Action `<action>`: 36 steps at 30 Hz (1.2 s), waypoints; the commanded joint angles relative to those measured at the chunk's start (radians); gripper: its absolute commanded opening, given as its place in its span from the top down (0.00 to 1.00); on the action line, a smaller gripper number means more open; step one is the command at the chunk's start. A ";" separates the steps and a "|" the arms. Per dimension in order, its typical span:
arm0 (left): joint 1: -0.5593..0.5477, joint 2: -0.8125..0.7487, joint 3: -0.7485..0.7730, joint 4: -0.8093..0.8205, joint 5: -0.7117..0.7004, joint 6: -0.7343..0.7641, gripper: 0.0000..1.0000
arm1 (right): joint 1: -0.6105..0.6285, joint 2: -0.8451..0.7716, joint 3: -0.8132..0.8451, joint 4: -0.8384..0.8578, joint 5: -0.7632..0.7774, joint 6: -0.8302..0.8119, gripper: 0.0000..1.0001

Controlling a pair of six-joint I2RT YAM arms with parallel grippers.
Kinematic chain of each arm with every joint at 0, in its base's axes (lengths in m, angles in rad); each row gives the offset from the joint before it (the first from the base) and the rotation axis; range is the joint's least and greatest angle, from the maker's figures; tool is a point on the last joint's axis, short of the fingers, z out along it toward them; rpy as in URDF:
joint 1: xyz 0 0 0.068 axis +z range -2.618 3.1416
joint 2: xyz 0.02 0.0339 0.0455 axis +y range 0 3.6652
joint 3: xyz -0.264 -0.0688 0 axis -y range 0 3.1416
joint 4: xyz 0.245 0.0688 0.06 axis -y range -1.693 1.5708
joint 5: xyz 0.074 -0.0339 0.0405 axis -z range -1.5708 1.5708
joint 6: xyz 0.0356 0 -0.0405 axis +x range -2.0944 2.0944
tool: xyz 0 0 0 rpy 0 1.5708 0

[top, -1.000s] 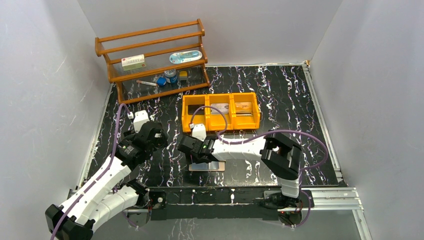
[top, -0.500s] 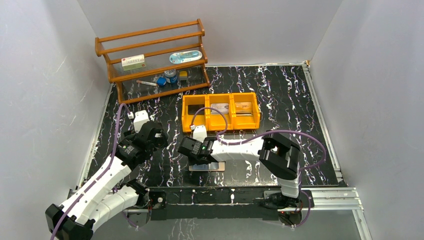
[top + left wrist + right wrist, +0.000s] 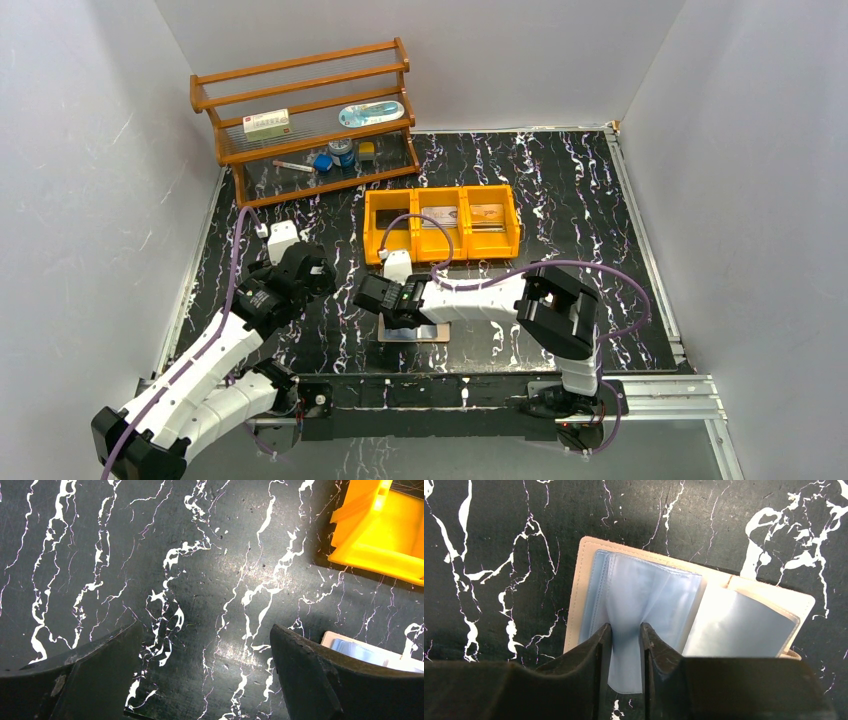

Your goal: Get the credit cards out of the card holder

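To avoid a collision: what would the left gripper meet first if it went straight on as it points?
Probably the bare table; the left gripper points down at it, and the card holder lies off to the side.

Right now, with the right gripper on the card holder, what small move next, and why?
Probably lift the right gripper slightly: its fingers pinch a fold of the card holder's pale blue pocket panel, and no card edge shows between them.
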 commanded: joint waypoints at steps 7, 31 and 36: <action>0.003 0.013 0.029 0.008 0.026 0.026 0.02 | -0.028 -0.122 -0.106 0.159 -0.082 -0.043 0.79; 0.004 0.003 -0.100 0.377 0.654 -0.004 0.08 | -0.191 -0.618 -0.736 0.613 -0.253 0.126 0.82; 0.004 0.015 -0.125 0.397 0.678 -0.021 0.08 | -0.199 -0.694 -0.786 0.506 -0.172 0.192 0.79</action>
